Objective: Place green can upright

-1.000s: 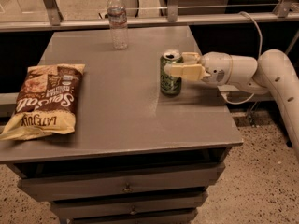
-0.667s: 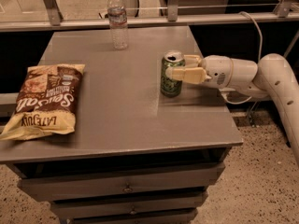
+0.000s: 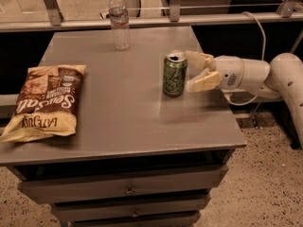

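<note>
Green can (image 3: 174,74) stands upright! Gripper (image 3: 195,71) just right of it, spread, holding nothing. Looks like release; next, retreat without nudging.

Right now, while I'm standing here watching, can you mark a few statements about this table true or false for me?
1. The green can stands upright on the table. True.
2. The gripper is clamped on the water bottle. False: it sits open beside the green can, and the bottle stands alone at the far edge.
3. The chip bag lies flat on the table. True.
4. The water bottle has tipped over. False: it stands upright.
</note>
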